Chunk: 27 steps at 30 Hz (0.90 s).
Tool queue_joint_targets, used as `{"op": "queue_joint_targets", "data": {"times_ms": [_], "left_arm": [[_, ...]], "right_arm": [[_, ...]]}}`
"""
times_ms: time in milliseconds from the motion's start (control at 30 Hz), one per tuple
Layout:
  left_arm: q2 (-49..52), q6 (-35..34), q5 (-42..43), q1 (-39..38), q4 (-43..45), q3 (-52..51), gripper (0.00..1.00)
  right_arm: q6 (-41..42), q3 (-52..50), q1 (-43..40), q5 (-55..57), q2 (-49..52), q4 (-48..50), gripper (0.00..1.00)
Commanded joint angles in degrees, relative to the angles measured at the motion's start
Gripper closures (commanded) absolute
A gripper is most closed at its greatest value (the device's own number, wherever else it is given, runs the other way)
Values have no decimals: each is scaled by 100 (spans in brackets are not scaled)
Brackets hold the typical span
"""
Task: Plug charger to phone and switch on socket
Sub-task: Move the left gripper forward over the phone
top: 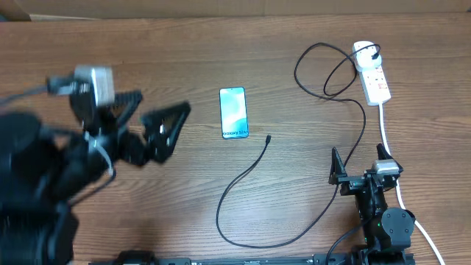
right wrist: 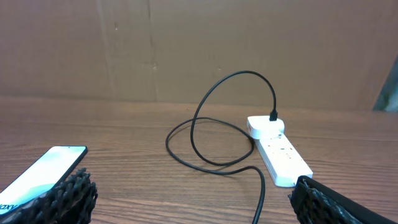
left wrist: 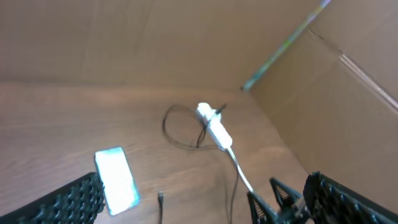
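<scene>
Wood table (top: 184,44): phone (top: 233,112), charger (top: 266,140) tip apart; left end effector (top: 164,101), right end effector (top: 358,158) wide.

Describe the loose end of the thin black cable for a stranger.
On the wooden table, find the slim blue-white phone. Just right of it lies the small free plug tip of the thin black cable; its other end enters the white power strip.

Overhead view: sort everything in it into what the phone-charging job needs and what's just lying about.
For the job:
- slim smartphone with a blue-white screen
- long thin black charger cable
- small white oblong power strip with red markings, with its thick white cord

Not for the job, only surroundings:
- brown wooden table
- brown cardboard wall
</scene>
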Motion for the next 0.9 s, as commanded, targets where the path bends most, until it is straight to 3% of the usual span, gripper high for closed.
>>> {"op": "queue_joint_targets", "data": {"times_ms": [0, 67, 100, 167, 267, 500, 867], "left_arm": [[763, 85, -356, -372, -793, 883, 0], [1311, 122, -1174, -780, -1539, 1447, 0], [1873, -22, -2223, -1226, -2262, 2020, 0], [2498, -461, -3407, -1676, -2997, 2643, 0], [3244, -695, -4321, -2124, -3447, 3254, 0], [4413, -892, -3475, -2496, -3265, 3296, 0], [6087, -1062, -3272, -2516, -2715, 3296, 0]], "right_arm": [[31, -57, 44, 74, -46, 33, 0], [31, -57, 44, 74, -46, 33, 0], [31, -57, 44, 74, -46, 33, 0], [31, -57, 44, 74, -46, 33, 0], [31, -57, 44, 74, -46, 33, 0], [31, -57, 44, 74, -46, 33, 0], [31, -57, 44, 74, -46, 33, 0]]}}
